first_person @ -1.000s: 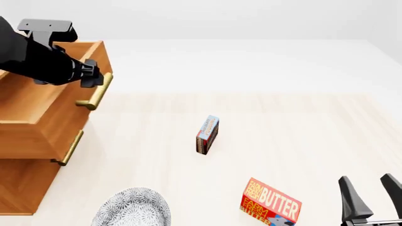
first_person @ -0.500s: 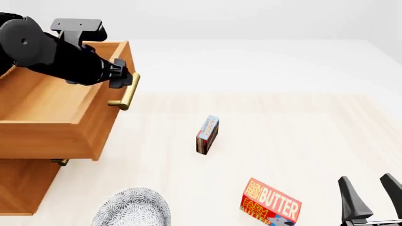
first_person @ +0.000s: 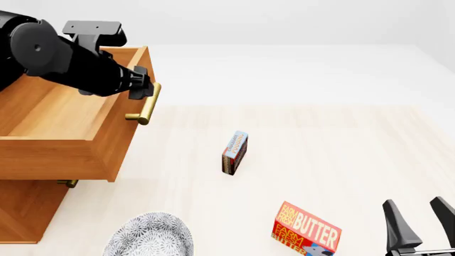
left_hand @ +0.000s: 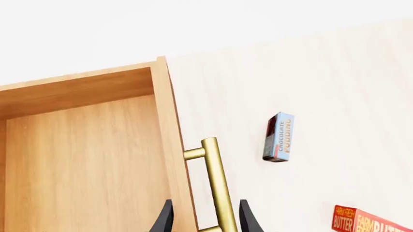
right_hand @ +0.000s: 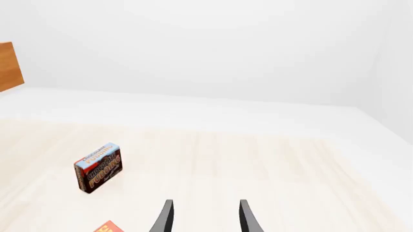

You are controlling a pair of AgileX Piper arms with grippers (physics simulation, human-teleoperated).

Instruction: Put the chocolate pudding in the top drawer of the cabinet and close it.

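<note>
Surface: pale wood table (first_person: 341, 138), white backdrop.
Pudding: chocolate pudding (first_person: 235, 153) stands on edge mid-table, at four o'clock from the drawer handle (first_person: 145, 103).
Drawer: top drawer (first_person: 50, 114) of the cabinet (first_person: 21, 213) is pulled out wide enough; let go of the bar.
Left gripper (left_hand: 203, 220): narrow, straddling the handle; whether it pinches, you cannot tell.
Right gripper (right_hand: 203, 217): spread, empty; bring it to eleven o'clock, over the box.

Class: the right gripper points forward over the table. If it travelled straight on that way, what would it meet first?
Probably nothing: ahead of the right gripper lies bare table. The chocolate pudding stands off to the side of that line, though depth is hard to judge.
</note>
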